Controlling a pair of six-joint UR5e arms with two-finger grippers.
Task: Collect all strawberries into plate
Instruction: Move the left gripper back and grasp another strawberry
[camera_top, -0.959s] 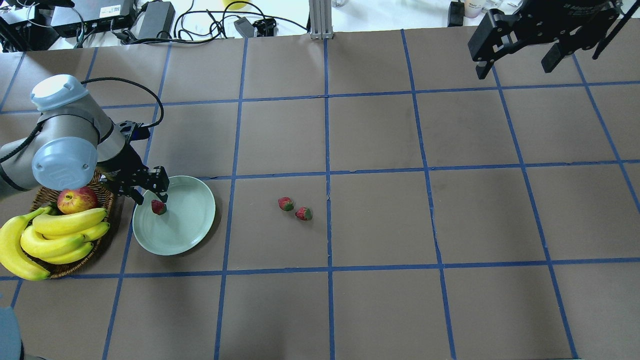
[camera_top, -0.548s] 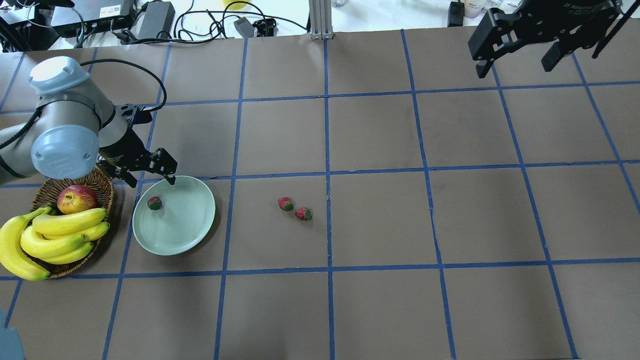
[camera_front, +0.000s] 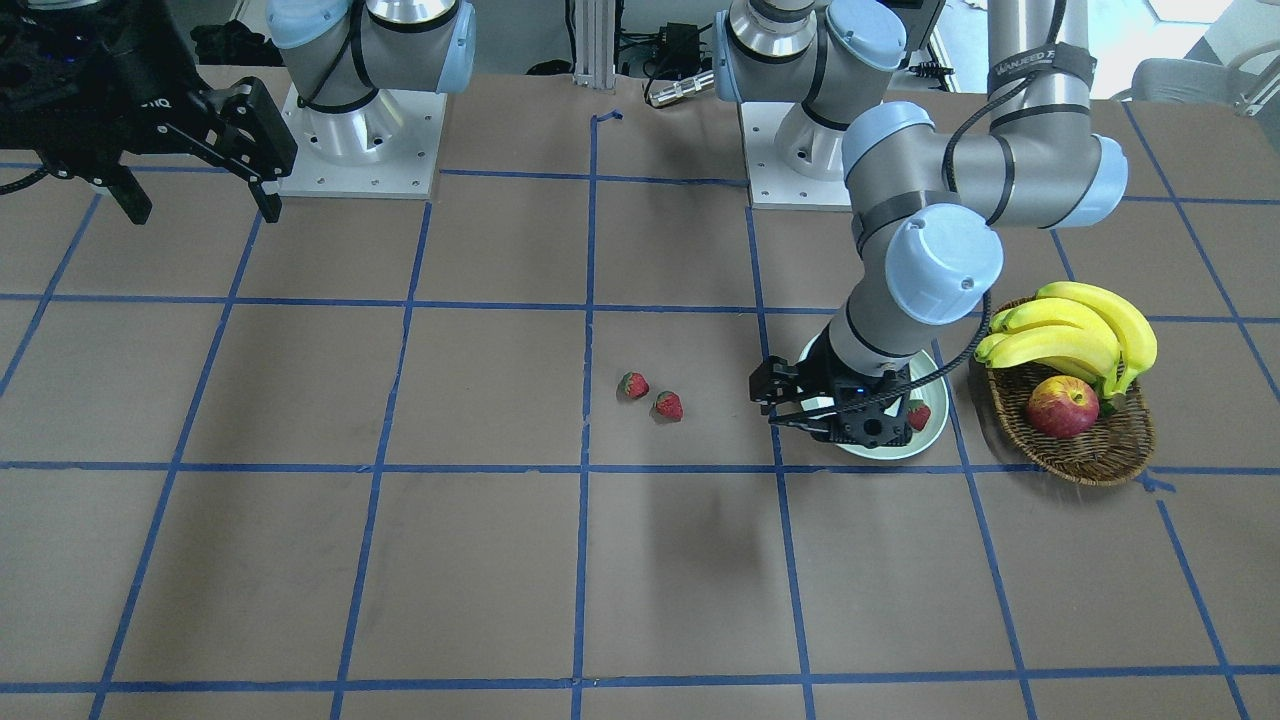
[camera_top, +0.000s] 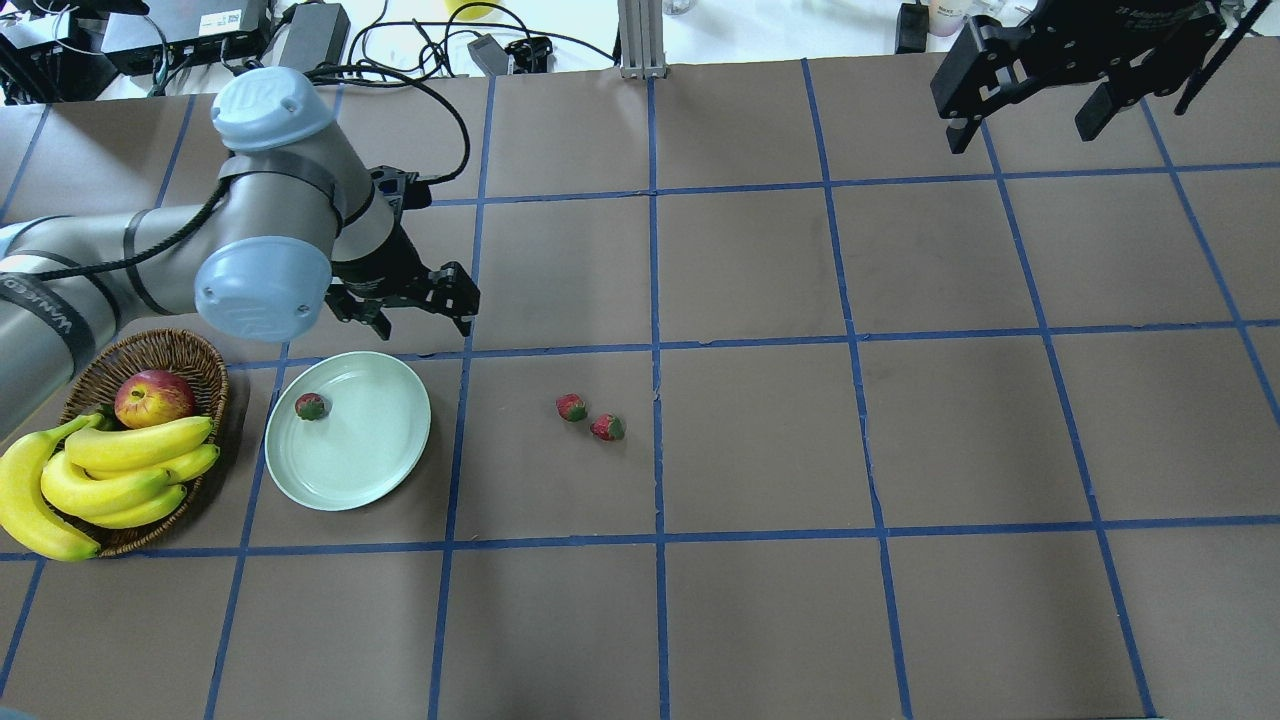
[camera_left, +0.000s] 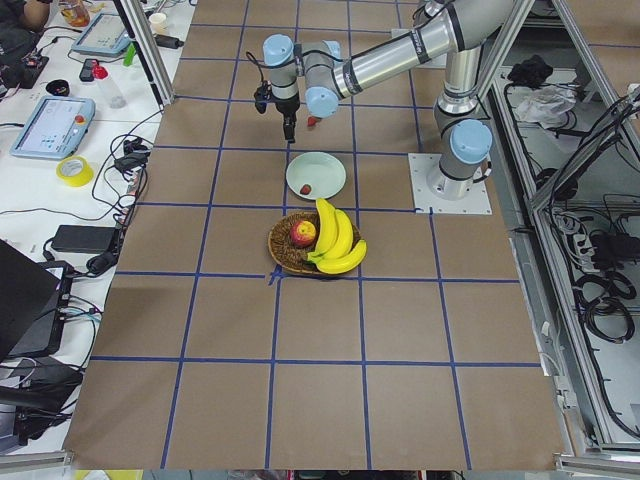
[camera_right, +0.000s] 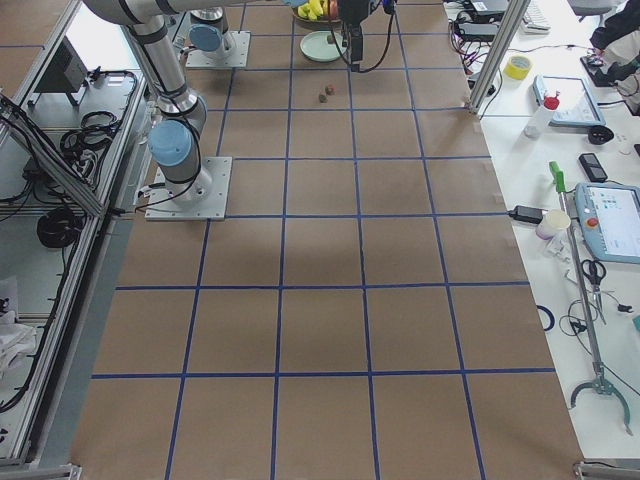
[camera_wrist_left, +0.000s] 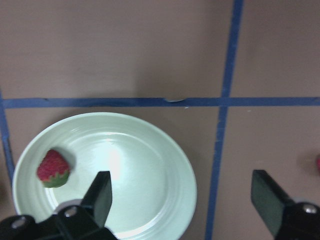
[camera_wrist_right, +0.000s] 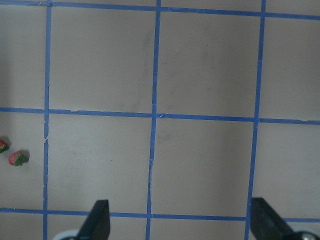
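Observation:
One strawberry (camera_top: 309, 406) lies in the pale mint plate (camera_top: 360, 470), near its left rim, also seen in the left wrist view (camera_wrist_left: 52, 169). Two more strawberries (camera_top: 571, 407) (camera_top: 607, 428) lie side by side on the brown table, right of the plate. My left gripper (camera_top: 425, 325) hovers open and empty just past the plate's far right rim. My right gripper (camera_top: 1020, 135) hangs open and empty over the far right corner, far from the fruit.
A brown wicker basket (camera_top: 150, 350) with an apple (camera_top: 153, 398) and a bunch of bananas (camera_top: 100, 470) stands directly left of the plate. Cables and electronics (camera_top: 300, 40) and a metal post (camera_top: 640, 40) line the far edge.
My left gripper, open, has left the strawberry in the plate and moved up and rightwards past the plate's far rim. The right gripper has barely moved.

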